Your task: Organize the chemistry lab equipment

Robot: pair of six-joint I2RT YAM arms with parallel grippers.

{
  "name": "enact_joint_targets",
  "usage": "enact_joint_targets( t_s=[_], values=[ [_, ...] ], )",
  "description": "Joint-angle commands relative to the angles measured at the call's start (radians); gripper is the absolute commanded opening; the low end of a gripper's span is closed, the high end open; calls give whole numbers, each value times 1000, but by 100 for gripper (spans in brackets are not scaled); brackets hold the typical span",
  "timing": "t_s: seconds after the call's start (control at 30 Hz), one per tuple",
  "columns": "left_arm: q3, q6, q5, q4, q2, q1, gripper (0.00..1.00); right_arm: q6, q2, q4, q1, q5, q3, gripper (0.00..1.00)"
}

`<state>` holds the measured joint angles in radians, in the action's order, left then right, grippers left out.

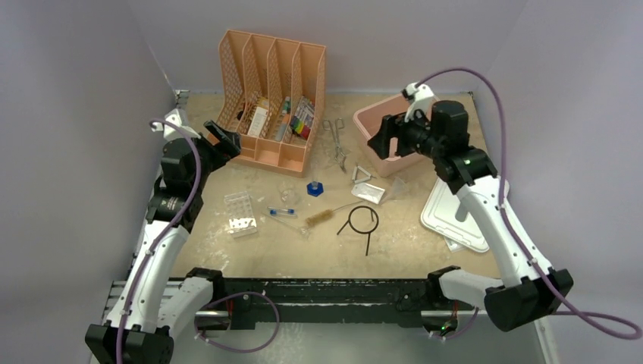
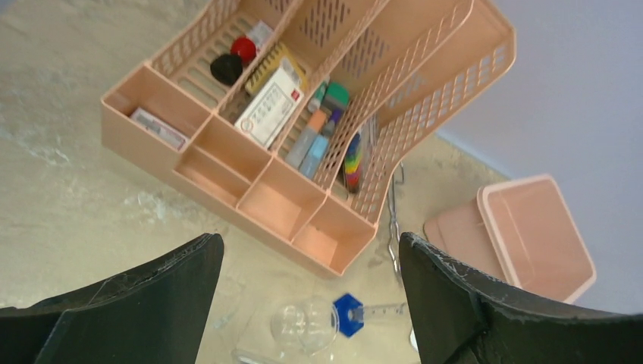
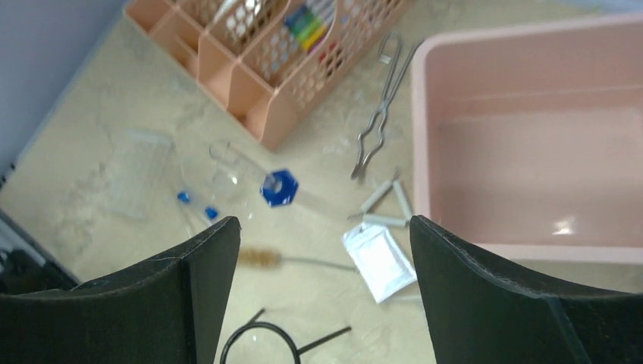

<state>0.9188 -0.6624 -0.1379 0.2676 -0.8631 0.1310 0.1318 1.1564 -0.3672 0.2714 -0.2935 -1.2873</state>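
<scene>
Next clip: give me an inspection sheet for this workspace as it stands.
Surface: beige table, scuffed white in patches.
Job's things: tube rack, blue-capped tube, bristle brush, black wire ring, wire triangle and metal tongs lie loose mid-table.
Clutter: peach file organizer, partly filled; pink tub, open; white lid lying off it; white packet.
Grippers: left gripper and right gripper open, holding nothing, above the table.
Cables: purple cable loops along each arm.
Surroundings: plain pale walls.
</scene>
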Motion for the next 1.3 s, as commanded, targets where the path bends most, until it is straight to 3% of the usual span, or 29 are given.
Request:
enact_joint_targets(
  t_s=[0.0,0.27,0.53,0.63,0.83,1.1,1.27],
  values=[
    [-41,-32,88,-60,-8,-7,85,-27,10,-75,83,86,27,84],
    [-115,-74,110,-103,-10,-5,84,98,88,-265,230,369,56,89],
    [-140,-80,133,-122,-40,-4,83,211,90,-433,277,242,116,89],
    [-150,-83,156,-134,-42,-5,83,244,104,-465,296,238,124,83],
    [-162,-84,157,-142,-42,-5,83,265,136,-439,330,221,166,60],
    [-137,-109,165,-163,-60,-5,83,205,223,-446,375,362,154,54],
    [-134,-105,164,-166,-71,-5,82,127,260,-452,403,387,142,44]
  ],
)
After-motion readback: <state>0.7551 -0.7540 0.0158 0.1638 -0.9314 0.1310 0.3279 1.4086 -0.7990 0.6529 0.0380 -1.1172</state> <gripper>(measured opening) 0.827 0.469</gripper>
